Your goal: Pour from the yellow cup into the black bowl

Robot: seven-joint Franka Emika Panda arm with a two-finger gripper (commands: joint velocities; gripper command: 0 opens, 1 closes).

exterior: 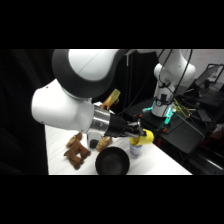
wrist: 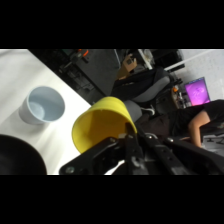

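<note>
One white arm (exterior: 75, 95) fills the side view, its gripper (exterior: 136, 132) reaching toward the right over the white bench (exterior: 165, 162). The fingers are clamped on the one yellow cup (exterior: 144, 137), which is lifted off the bench and tipped onto its side.

In the wrist view the yellow cup (wrist: 102, 127) sits just above the black linkage, its open mouth turned toward the lower left. Nothing can be made out inside it.

One black bowl (exterior: 112, 162) stands on the bench, below and to the left of the cup in the side view. In the wrist view only an arc of its rim (wrist: 17, 155) shows at the lower left corner. The cup is near the bowl; the side view places it off to the right of the rim rather than over it.

One pale blue-white cup (wrist: 42, 105) (exterior: 135, 149) stands upright on the bench beside the bowl; in the side view it sits directly under the yellow cup.

At least one brown stuffed toy animal lies left of the bowl; count unclear
</note>
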